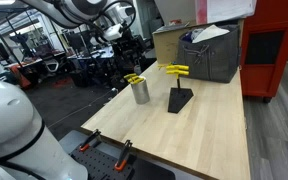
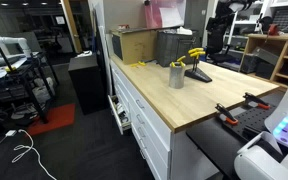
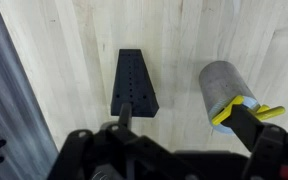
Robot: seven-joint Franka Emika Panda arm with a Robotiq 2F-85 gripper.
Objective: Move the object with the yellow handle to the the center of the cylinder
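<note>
1. A light wooden table [image 1: 209, 135] holds a shiny metal cup [image 1: 141, 94], which stands upright.
2. A black wedge stand [image 1: 180, 100] with a post sits near the cup, with a gap of bare wood between them.
3. Behind them, at the back of the table, are a grey bin [image 1: 216, 60] and a cardboard box [image 1: 170, 44], well apart from the cup.
4. Orange and black clamps [image 1: 123, 152] sit at the near edge of the table.
5. Yellow handles are at the cup. They stick out over the rim and lean to one side, not straight up.
6. In the wrist view, one handle points away from the stand, past the cup's rim.
7. More yellow handles rest on top of the stand's post. They lie almost flat, with their long sides going across the exterior view.
8. The gripper [image 3: 182, 118] looks down from above the cup and stand. Its fingers [image 3: 252, 135] are spread wide, with bare table and parts of the stand and cup between them.
</note>
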